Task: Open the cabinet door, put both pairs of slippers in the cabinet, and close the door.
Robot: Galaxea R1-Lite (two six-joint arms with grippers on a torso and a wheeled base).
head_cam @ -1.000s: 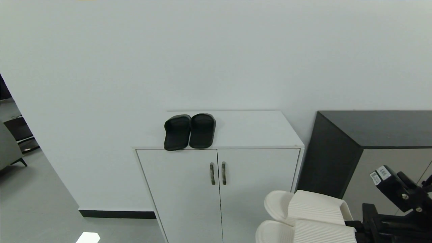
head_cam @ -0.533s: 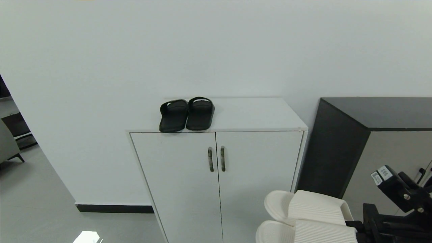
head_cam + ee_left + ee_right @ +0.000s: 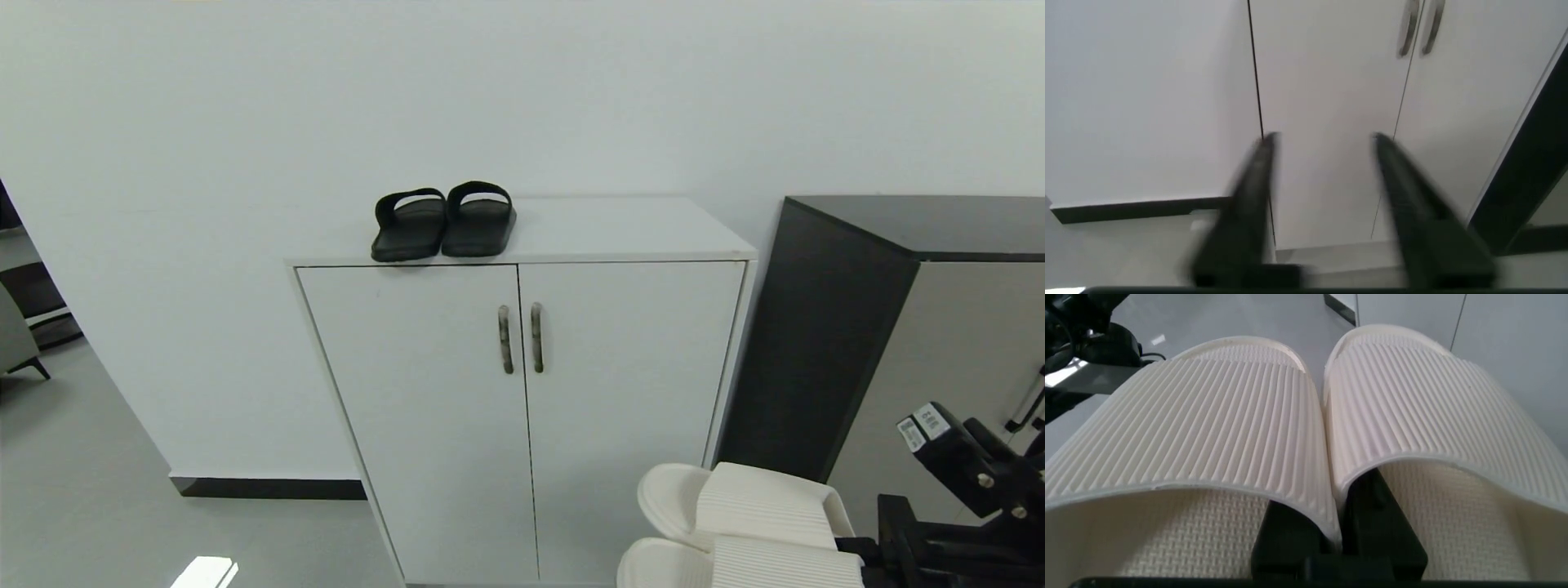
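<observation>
- We see our left claw (image 3: 1323, 145) spread open, facing the closed cabinet (image 3: 424, 408) doors.
- Our right claw (image 3: 1341, 518) pinches the white slippers (image 3: 751, 523), at five o'clock.
- Black slippers (image 3: 445, 220) sit on top, eleven o'clock side.
- Arm stickers (image 3: 920, 425): print unreadable.

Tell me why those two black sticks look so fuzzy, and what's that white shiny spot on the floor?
Left wrist view: the sticks are the left pincer; its fingers look smeared, maybe from being so close to the camera, while the cabinet doors behind look clearer. Head view: the spot is a patch of light glaring off the floor.
</observation>
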